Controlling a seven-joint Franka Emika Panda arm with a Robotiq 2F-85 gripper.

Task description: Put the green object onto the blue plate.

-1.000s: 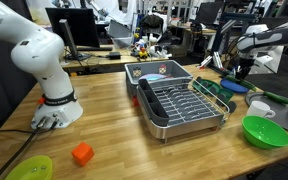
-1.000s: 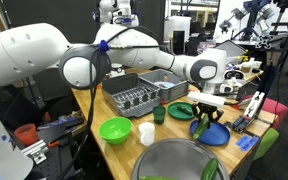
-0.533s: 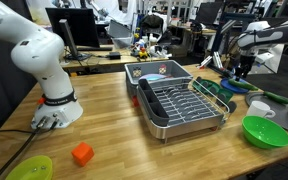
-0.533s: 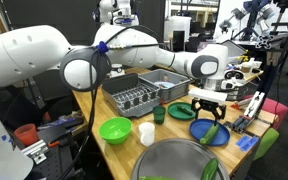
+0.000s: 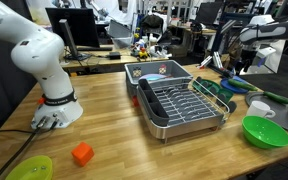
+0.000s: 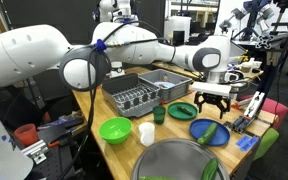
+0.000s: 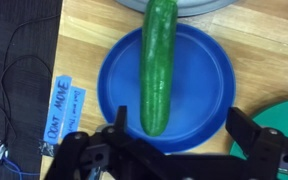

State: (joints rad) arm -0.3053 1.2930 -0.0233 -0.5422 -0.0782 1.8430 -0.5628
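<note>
The green object (image 7: 159,60) is a long dark green cucumber-like item. It lies on the round blue plate (image 7: 209,70), with its far end reaching past the rim. My gripper (image 7: 184,128) hangs open above the plate's near edge, its fingers (image 7: 246,128) spread wide with nothing between them. In an exterior view the gripper (image 6: 212,98) is clear above the blue plate (image 6: 199,128) and the green object (image 6: 210,132). In an exterior view the gripper (image 5: 242,65) hovers over the blue plate (image 5: 234,87) at the table's far end.
A dark green plate (image 6: 182,110) lies beside the blue plate. Nearby are a green cup (image 6: 159,114), a white cup (image 6: 146,132), a bright green bowl (image 6: 114,129), a metal tray (image 6: 179,160) and a dish rack (image 5: 179,100). A blue label (image 7: 64,105) marks the table edge.
The gripper has opened, letting go of the green object, which now rests on the blue plate. The gripper has risen a little above it.
</note>
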